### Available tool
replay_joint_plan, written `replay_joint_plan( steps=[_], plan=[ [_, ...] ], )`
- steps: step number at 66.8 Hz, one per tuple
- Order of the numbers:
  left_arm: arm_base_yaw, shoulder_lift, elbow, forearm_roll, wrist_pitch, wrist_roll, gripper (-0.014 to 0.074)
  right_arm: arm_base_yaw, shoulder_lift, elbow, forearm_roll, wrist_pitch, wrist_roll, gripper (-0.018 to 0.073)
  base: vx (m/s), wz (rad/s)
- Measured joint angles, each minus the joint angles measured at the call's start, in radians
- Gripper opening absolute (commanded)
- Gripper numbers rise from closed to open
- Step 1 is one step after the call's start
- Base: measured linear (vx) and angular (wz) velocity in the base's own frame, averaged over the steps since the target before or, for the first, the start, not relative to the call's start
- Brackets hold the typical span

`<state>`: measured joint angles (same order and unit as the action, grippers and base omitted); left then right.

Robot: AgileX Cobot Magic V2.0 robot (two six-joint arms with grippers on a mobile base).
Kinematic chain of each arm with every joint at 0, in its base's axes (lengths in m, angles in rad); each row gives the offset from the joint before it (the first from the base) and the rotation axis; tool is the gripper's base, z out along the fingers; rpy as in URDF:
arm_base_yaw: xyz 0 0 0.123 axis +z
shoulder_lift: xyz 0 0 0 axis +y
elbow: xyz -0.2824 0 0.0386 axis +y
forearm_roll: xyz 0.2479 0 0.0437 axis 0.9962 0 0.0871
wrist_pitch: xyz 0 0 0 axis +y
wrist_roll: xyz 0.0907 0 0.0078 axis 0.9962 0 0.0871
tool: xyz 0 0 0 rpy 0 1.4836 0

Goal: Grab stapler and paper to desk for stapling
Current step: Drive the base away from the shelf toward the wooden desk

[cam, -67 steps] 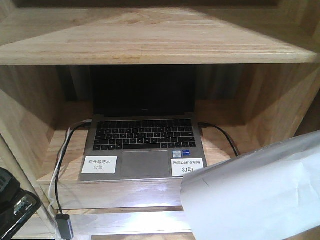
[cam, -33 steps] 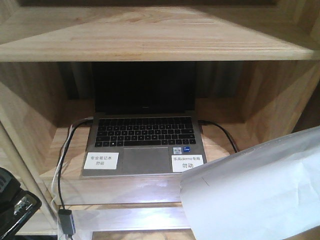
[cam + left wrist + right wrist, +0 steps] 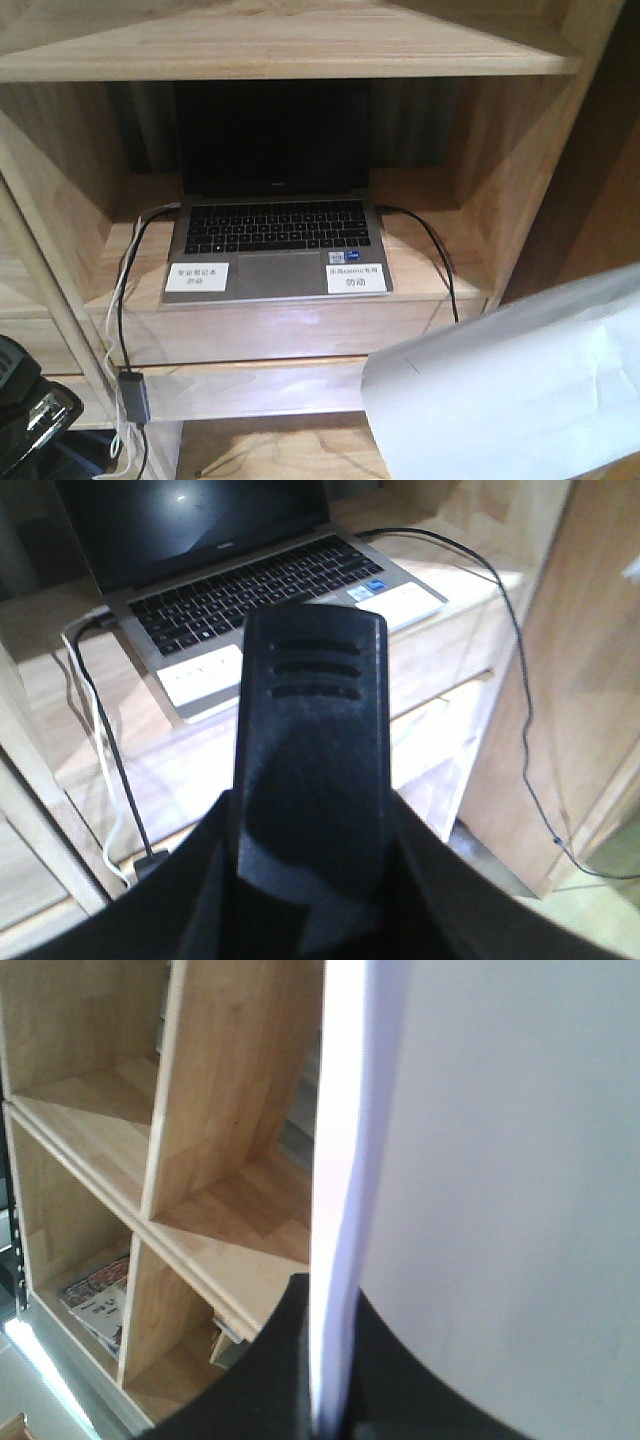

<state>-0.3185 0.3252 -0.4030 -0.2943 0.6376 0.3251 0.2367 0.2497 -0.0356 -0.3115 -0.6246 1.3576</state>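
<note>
Paper (image 3: 510,390), white and creased, up in the air at the lower right of the front view, in front of the shelf unit (image 3: 300,50) and clear of its boards. From the right wrist, the same sheet (image 3: 500,1160) seen almost edge-on, filling the right half of the picture. Right gripper (image 3: 330,1305) closed tight on the sheet's edge, one black finger on each face, nothing else in its hold.

Stapler (image 3: 312,730) in the left wrist view as a black body with three short grooves across its top, standing up the middle of the picture. No orange patch or silver front visible from this angle. Left gripper (image 3: 310,880) closed around the lower part of that body, a dark finger pressed against each side. Same gripper apparently the black bulk with a shiny patch at the lower left corner of the front view, though too cropped to say more.

Behind both, an open laptop (image 3: 275,225) on a shelf inside the unit, screen dark, two white labels (image 3: 197,277) with printed text on its palm rest, one at each end. Black cable (image 3: 440,260) from the laptop's right side down over the shelf edge. White and black cables (image 3: 120,300) from its left side down to a small grey adapter (image 3: 133,397) hanging below. Magazines (image 3: 95,1295) in a lower compartment in the right wrist view.
</note>
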Motion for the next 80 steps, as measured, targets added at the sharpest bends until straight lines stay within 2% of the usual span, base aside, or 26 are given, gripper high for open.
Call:
replay_joint_plan(
  steps=[38, 80],
  plan=[
    [0.0, 0.0, 0.0, -0.001, 0.0, 0.0, -0.0007, 0.0, 0.0, 0.0, 0.0, 0.0, 0.0, -0.0002, -0.09, 0.16],
    [0.0, 0.0, 0.0, -0.002, 0.0, 0.0, -0.0007, 0.0, 0.0, 0.0, -0.001, -0.003, 0.0, -0.0002, -0.04, 0.59]
  ],
)
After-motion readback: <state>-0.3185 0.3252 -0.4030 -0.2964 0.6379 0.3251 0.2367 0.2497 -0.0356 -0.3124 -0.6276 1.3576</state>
